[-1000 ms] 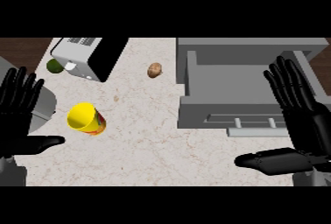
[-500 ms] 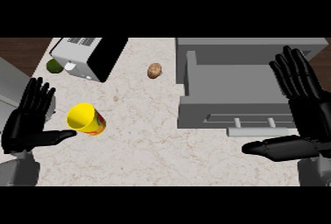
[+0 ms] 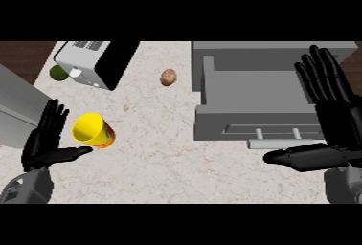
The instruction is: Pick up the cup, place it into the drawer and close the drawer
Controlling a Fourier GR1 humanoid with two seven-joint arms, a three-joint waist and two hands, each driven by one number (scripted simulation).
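cup [image 3: 93, 130] left of drawer [image 3: 253, 102]

Straight-fingered left robot hand [image 3: 44, 143] just beside yellow cup [image 3: 92, 130] on table [image 3: 155, 160], spread right robot hand [image 3: 341, 128] by pulled-out drawer [image 3: 247, 125].

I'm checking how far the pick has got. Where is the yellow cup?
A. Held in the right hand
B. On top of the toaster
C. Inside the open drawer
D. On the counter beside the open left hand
D: the yellow cup sits on the counter just right of the left hand, whose fingers are straight rather than curled round it; the drawer and the right hand are far across the view.
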